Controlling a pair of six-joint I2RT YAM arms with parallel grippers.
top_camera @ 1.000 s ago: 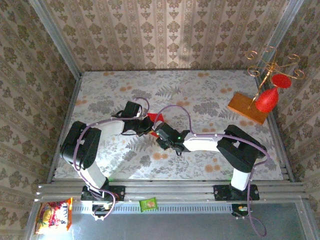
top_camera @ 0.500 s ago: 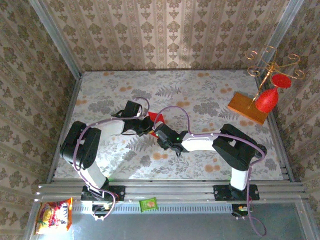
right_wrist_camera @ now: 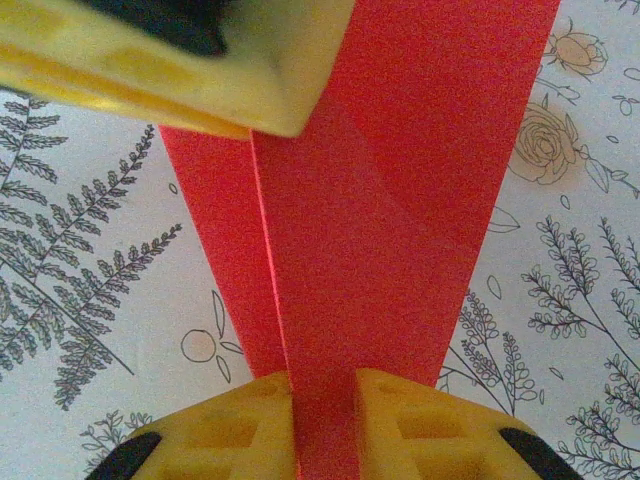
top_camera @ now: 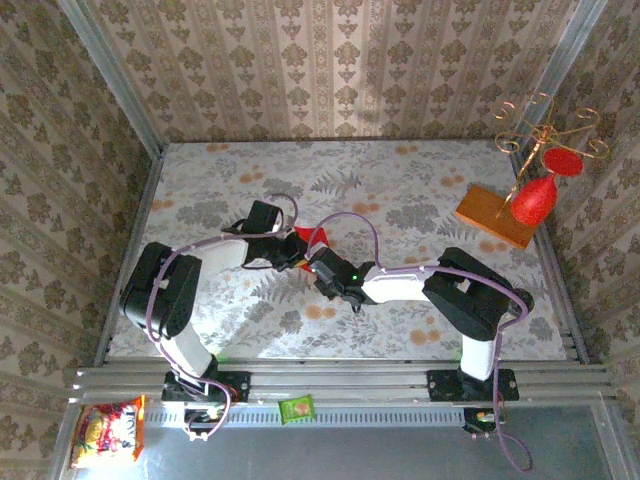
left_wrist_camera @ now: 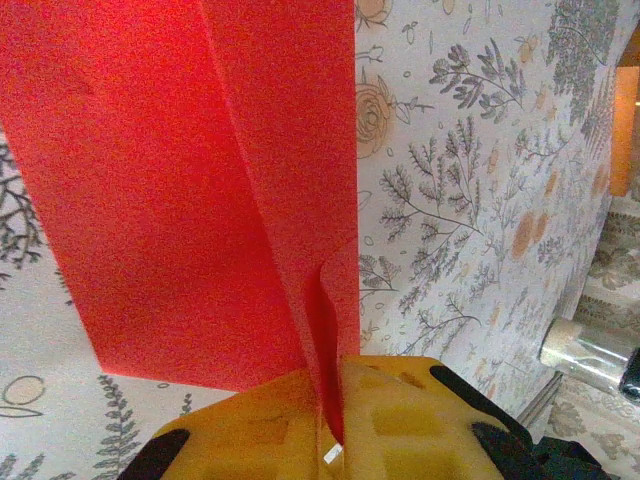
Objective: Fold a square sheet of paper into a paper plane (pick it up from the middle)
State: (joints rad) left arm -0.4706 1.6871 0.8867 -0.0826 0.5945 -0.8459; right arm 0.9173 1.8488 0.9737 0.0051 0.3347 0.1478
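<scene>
I judged the red paper (left_wrist_camera: pixel 180 200) maybe midway — creased lengthwise; left claw (left_wrist_camera: pixel 335 400) clamped on its fold, right claw (right_wrist_camera: pixel 325 420) straddled it, grip unclear.

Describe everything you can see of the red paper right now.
The red paper is thin, matte, plain bright red, folded into a long narrow shape with straight lengthwise creases and overlapping layers. It sits near mid-table between the two arms, over the floral tabletop; whether it lies flat there I can't tell. One end is pinched in the left gripper, a small flap standing up at the pads. The other end runs between the right gripper fingers; clamped or not is unclear.
</scene>
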